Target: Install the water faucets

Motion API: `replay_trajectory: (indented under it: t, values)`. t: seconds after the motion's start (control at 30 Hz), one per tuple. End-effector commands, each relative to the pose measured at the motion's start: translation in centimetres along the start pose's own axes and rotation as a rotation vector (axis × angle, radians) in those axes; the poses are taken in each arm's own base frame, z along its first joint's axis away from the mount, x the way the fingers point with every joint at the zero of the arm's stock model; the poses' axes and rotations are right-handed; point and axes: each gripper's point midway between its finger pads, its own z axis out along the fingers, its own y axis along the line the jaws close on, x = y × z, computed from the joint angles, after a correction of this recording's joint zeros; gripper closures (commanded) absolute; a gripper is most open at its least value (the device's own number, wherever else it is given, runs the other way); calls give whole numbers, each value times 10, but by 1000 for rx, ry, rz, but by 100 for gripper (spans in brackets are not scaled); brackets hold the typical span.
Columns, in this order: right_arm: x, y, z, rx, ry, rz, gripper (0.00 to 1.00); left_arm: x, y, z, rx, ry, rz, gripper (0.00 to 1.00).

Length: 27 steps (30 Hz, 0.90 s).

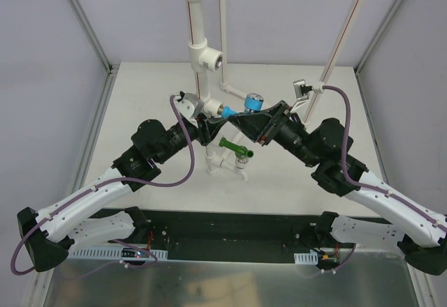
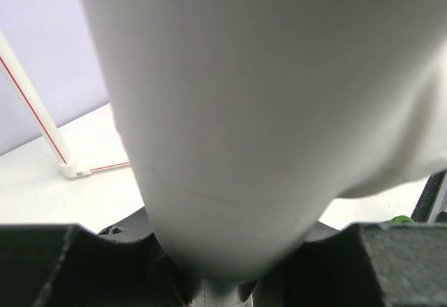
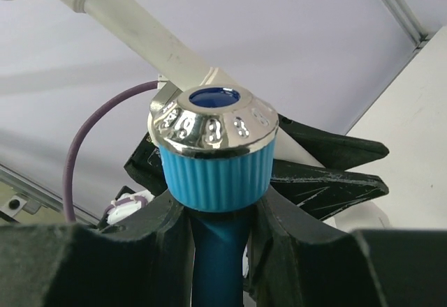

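Note:
The light blue water faucet (image 1: 253,102) with its shiny silver top (image 3: 215,122) is held by its blue stem in my right gripper (image 1: 239,117) (image 3: 218,248), which is shut on it. Its other blue end points at the upright white pipe (image 1: 207,87); whether they touch is hidden. That pipe (image 2: 237,111) fills the left wrist view, and my left gripper (image 1: 204,121) (image 2: 223,268) is shut around it. The dark green water faucet (image 1: 234,148) sits on a low white pipe stand (image 1: 225,165) in front of both grippers.
Two white tees with round sockets (image 1: 208,57) sit higher on the upright pipe. Thin white tubes with a red line (image 1: 343,31) (image 2: 38,111) lean at the back right, by a grey bracket (image 1: 302,89). Metal frame posts (image 1: 84,21) bound the table.

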Motion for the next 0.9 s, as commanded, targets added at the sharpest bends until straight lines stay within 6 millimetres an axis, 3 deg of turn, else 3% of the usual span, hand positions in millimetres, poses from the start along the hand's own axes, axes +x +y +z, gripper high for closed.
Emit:
replay_trajectory:
  t: [0.0,0.57,0.87]
  values:
    - [7,-10,-1,114,40,207,100,18,-25,-7,54,74,-246,100]
    - [-10,10,-1,141,6,713,100,27,-13,-5,0,75,-208,100]
    - [-15,3,-4,190,-29,764,100,25,-10,-7,-14,66,-205,100]
